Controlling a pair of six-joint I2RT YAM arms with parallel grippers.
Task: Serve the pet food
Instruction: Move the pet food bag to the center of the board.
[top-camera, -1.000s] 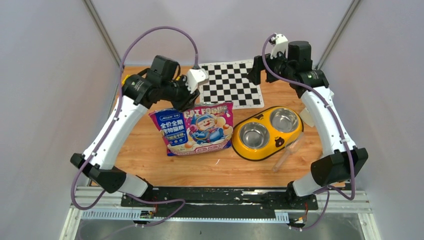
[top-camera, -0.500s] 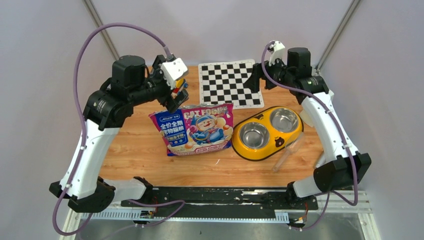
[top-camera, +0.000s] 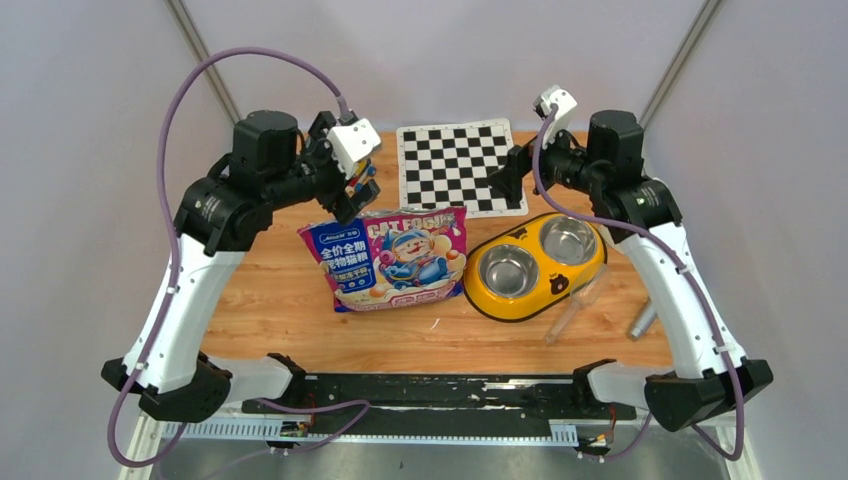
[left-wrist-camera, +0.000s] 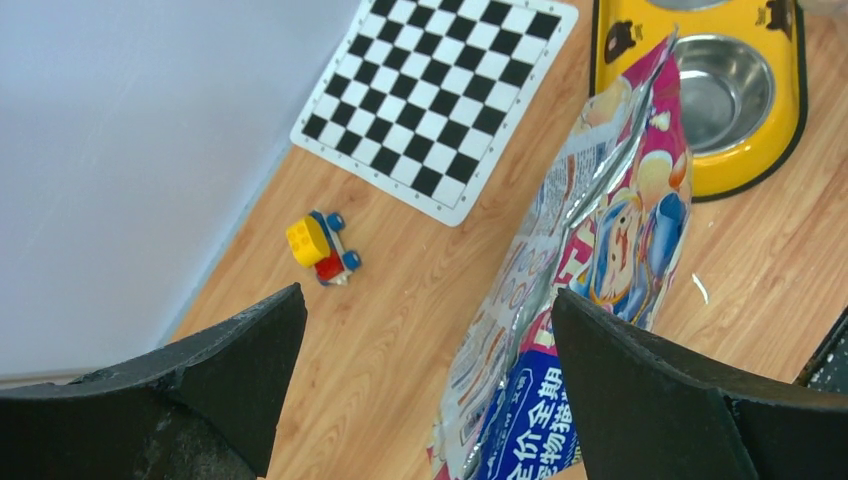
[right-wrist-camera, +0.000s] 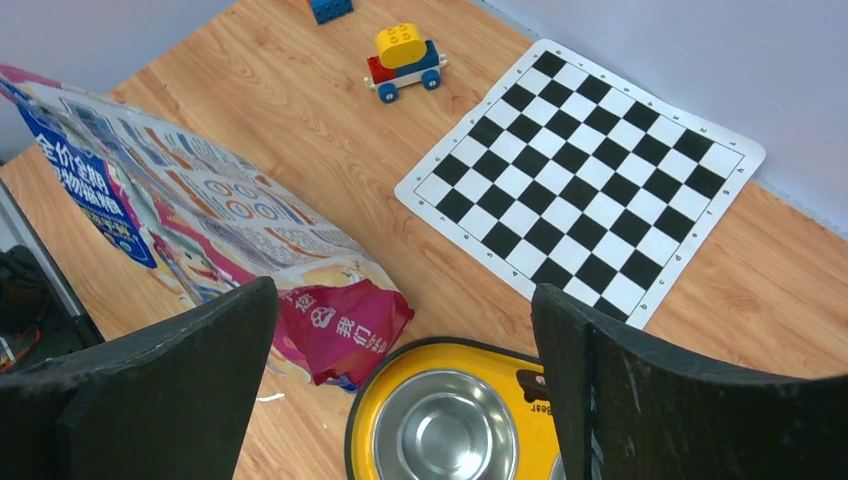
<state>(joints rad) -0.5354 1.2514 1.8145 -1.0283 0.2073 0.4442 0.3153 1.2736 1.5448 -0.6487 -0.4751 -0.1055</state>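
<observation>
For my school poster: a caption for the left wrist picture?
Open left gripper above cat food bag, toy truck, checkerboard and yellow bowl.

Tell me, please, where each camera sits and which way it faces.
Top external: above and behind the bases, looking down on the table; both arms show.
Left wrist: over the far left, facing down and rightward at car, bag; open left gripper frames it.
Right wrist: over the far right, facing down and leftward at checkerboard, bowl; open right gripper frames it.
Shared: all views show bag, checkerboard, bowl.
</observation>
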